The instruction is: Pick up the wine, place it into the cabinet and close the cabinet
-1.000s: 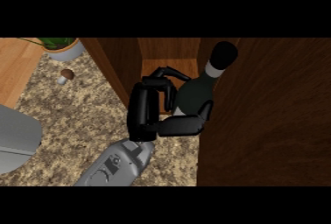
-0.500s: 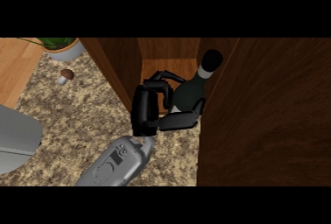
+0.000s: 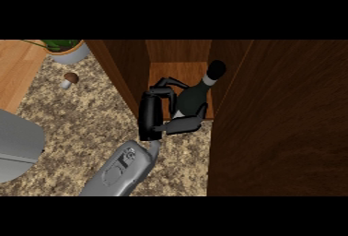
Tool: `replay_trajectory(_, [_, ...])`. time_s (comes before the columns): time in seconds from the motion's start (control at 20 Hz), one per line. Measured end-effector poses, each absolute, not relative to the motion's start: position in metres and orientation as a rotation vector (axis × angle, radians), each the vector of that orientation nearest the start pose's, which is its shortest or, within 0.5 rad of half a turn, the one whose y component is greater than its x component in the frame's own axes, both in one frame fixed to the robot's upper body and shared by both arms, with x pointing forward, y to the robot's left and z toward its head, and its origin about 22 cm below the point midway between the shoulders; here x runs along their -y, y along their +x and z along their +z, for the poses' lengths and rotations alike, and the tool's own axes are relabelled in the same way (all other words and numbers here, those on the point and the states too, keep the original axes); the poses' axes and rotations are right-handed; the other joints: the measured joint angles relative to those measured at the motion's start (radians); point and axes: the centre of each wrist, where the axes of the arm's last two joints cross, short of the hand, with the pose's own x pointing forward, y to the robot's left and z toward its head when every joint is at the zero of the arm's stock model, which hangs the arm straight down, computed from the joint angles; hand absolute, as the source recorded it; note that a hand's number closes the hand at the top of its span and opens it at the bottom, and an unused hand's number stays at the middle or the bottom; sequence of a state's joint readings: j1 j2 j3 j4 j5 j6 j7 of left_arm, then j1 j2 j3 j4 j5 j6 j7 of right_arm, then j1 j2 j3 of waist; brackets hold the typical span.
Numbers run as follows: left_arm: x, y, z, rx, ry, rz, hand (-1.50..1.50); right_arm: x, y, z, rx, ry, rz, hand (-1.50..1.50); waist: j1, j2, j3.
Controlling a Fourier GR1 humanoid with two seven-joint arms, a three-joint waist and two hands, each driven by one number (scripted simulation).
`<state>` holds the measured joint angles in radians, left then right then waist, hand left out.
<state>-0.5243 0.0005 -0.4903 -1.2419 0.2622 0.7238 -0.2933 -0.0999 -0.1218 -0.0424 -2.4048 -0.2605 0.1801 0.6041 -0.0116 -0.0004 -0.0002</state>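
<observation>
**Tight mouth, open counter**

From the left hand (image 3: 151, 115), we find 12 o'clock narrow. The cabinet's (image 3: 170, 73) mouth is hemmed by its side wall (image 3: 125, 69) at 11 and by the open door (image 3: 279, 124), a tall panel filling 1 to 5 o'clock. The wine (image 3: 194, 97) occupies that mouth, its neck just beside the door's edge. A strip of bare shelf shows at 12. The counter (image 3: 81, 120) lies free from 7 to 10, save a mushroom (image 3: 69, 79) at 10, a potted plant (image 3: 68, 50) towards 11, and a grey bulk (image 3: 17, 147) at 8 that we cannot make out.

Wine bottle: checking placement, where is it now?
The wine bottle is tilted in the hand at the cabinet opening, head view centre, left of its open door.
</observation>
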Motion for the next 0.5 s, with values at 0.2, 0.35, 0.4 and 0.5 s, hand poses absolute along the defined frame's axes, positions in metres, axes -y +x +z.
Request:
replay_trajectory(0.2, [-0.068, 0.317, 0.035, 1.925, 0.032, 0.096, 1.50, 0.231, 0.169, 0.199, 1.879, 0.241, 0.292, -1.50, -0.003, 0.001, 0.000])
replay_trajectory(0.35, [-0.075, 0.329, 0.034, 1.933, 0.050, 0.118, 1.50, 0.231, 0.168, 0.201, 1.872, 0.235, 0.300, -1.50, -0.004, 0.001, 0.000])
replay_trajectory(0.4, [-0.079, 0.332, 0.032, 1.930, 0.045, 0.123, 1.50, 0.232, 0.169, 0.201, 1.872, 0.225, 0.302, -1.50, -0.003, 0.001, 0.000])
replay_trajectory(0.5, [-0.083, 0.337, 0.030, 1.924, 0.049, 0.131, 1.50, 0.236, 0.170, 0.203, 1.878, 0.204, 0.306, -1.50, -0.002, 0.001, 0.000])
